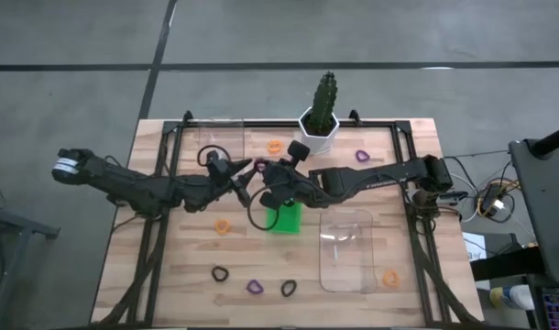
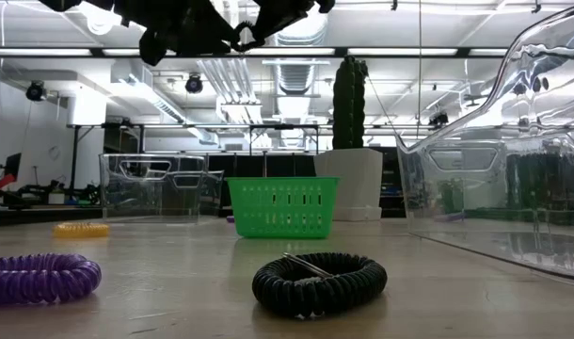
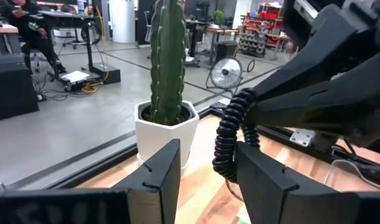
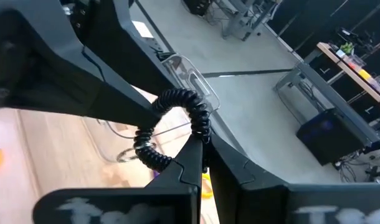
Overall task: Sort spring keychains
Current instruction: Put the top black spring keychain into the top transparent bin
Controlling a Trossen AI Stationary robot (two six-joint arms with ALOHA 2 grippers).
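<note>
Black spring keychain (image 4: 177, 127) pinched in my right claw (image 4: 204, 163), left claw (image 3: 205, 171) spread beside it, both above desk near green tray (image 1: 285, 218).

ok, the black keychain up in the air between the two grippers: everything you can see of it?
The black keychain is a coiled, spring-like cord, glossy like plastic, with a small metal ring at one end. It hangs in the air above the table, near the green tray, stretched into a loose arc. The right gripper is shut on it, pinching the coil near its middle. The left gripper is open, its fingers on either side of the coil, not closed on it.
</note>
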